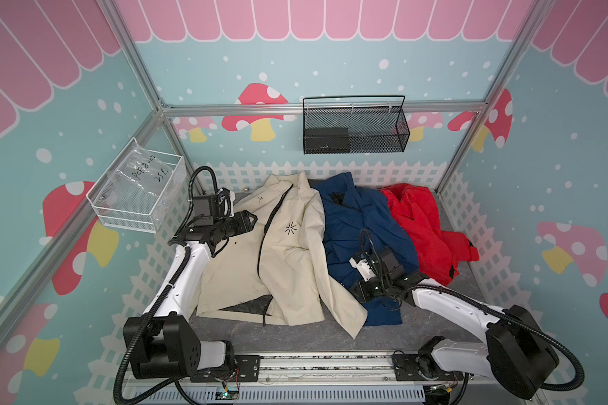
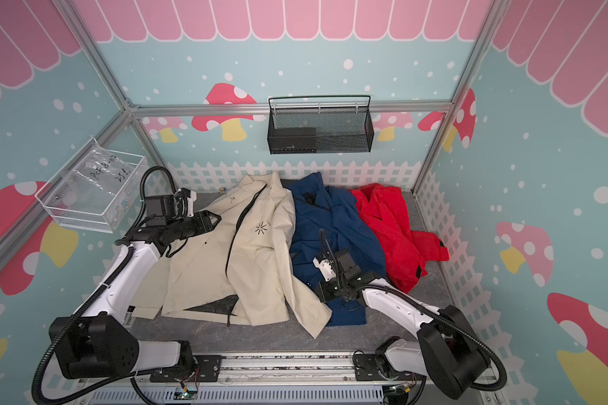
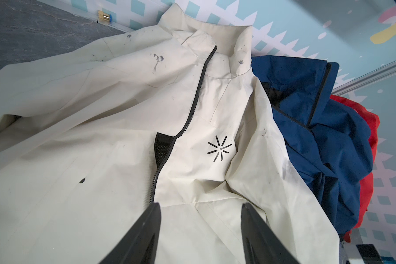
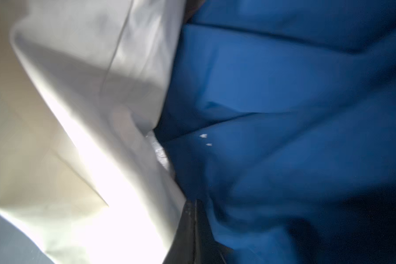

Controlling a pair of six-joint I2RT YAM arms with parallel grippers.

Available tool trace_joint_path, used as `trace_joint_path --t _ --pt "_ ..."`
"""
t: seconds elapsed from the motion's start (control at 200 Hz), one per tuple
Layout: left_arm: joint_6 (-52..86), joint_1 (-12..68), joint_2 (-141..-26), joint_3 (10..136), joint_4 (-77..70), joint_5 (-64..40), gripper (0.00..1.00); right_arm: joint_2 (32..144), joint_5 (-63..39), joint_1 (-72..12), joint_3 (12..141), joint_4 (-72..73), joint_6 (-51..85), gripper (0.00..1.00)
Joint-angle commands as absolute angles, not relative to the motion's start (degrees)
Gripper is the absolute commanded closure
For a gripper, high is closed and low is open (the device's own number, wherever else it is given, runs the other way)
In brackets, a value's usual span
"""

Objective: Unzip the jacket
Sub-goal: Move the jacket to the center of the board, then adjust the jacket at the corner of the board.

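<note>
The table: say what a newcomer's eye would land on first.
Three jackets lie overlapping on the grey table: a cream jacket by the left arm, a blue jacket in the middle, a red jacket beyond. The left gripper hovers open over the cream one near its black zipper; the right gripper is shut where cream meets blue.

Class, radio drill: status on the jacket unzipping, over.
Left hand open, empty, above cream jacket. Right hand shut beside its sleeve. Zip gapes mid-chest. Blue jacket under the sleeve.
</note>
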State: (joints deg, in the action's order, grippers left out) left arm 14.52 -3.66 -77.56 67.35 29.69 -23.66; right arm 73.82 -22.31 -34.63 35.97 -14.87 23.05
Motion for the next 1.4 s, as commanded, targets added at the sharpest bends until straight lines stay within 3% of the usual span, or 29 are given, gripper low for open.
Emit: trace_joint_path --t 0.0,0.22,0.37,0.42,0.475,0.51,0.545,0.57,0.626,0.741,0.876,1.001,1.166,1.391 --pt "14.17 -3.65 -76.65 66.62 28.74 -23.38 0.41 77.65 -24.81 -38.14 35.87 -11.05 24.74 0.98" --pt "14.06 -3.66 -76.47 66.44 28.74 -23.03 0.41 79.23 -35.28 -40.97 37.85 -2.38 25.48 0.98" --pt "14.67 -3.66 -76.65 66.26 27.99 -23.31 0.42 74.72 -33.39 -40.04 42.78 -2.75 24.36 0.96" --pt "14.77 -3.62 -76.49 66.18 27.71 -23.55 0.42 73.65 -31.2 -37.83 45.85 -5.08 23.21 0.91" --pt "14.68 -3.63 -75.99 65.83 27.06 -23.58 0.42 72.35 -27.7 -33.45 48.83 -7.44 22.11 0.76" --pt "14.68 -3.64 -75.29 65.45 26.35 -23.1 0.42 71.37 -26.55 -29.72 49.99 -7.58 21.67 0.54" --pt "14.84 -3.65 -74.56 64.9 25.53 -22.19 0.42 70.51 -25.89 -25.77 50.79 -6.95 21.28 0.24" --pt "14.9 -3.71 -73.92 64.48 24.78 -21.35 0.41 70.17 -25.58 -23.16 51.39 -6.27 20.92 0.1" --pt "15.03 -3.79 -72.33 63.15 22.66 -19.13 0.4 69.86 -24.6 -18.64 53.4 -5.32 18.82 0.01" --pt "15.41 -3.96 -68.99 60.28 18.52 -15.09 0.35 71.11 -18.49 -12.61 56.3 -2.86 13.89 0.0" --pt "15.7 -3.97 -65.11 55.87 12.61 -10.16 0.21 70.81 -14.41 -6.41 53.7 4.28 10.47 0.0" --pt "18.75 -3.83 -62.93 52.76 10.19 -5.42 0.17 69.51 -14.72 -0.01 48.28 10.68 11.03 0.01" --pt "20.9 -3.67 -61.91 48.39 7.76 -6.42 0.1 73.28 -17.54 9.83 49.02 6.05 12.14 0.0" --pt "19.42 -3.48 -60.73 49.21 10.87 -7.02 0.1 79.46 -14.92 10.96 54.58 3.46 5.72 0.0"
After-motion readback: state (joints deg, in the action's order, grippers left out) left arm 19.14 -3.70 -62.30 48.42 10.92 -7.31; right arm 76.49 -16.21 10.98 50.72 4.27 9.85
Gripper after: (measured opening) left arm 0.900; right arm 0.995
